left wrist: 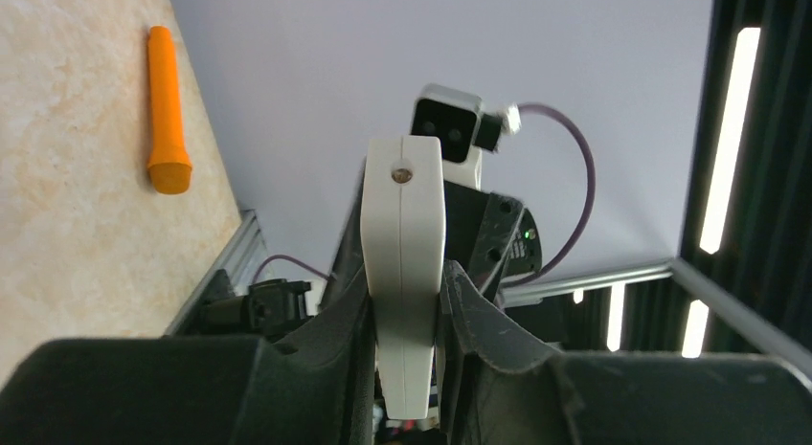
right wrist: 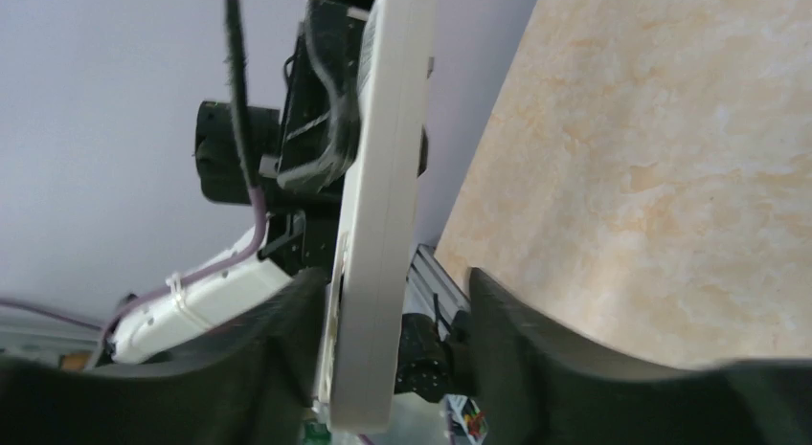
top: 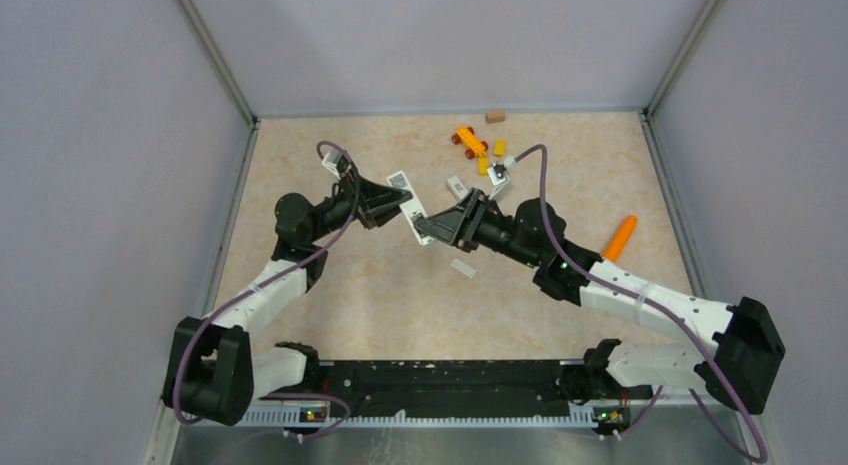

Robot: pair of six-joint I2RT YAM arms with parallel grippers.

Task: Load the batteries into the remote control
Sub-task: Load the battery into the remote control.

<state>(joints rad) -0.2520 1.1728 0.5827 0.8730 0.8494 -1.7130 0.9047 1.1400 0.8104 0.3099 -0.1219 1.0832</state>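
Two arms meet over the middle of the desk (top: pixel 400 305), with the remote control (top: pixel 412 217) held clear of the surface between them.

Left gripper (left wrist: pixel 407 306): jaws pinching the remote's slim body edge-on. It looks like a firm clamp, likely so this arm serves as the fixture.

Right gripper (right wrist: pixel 397 316): jaws spread around the opposite end with a clear gap on one side, so I judge there is no grip there. It reads as lining up to take or work that end.

No sign of the batteries in any view.

A small white slip (top: pixel 463 268) lies on the desk just on the near side of the grippers. It may be the back cover, but it is too small to be sure.

An orange carrot-like toy (top: pixel 620 237) sits to the right and coloured bricks (top: pixel 472 143) at the far side, both well apart from the work.
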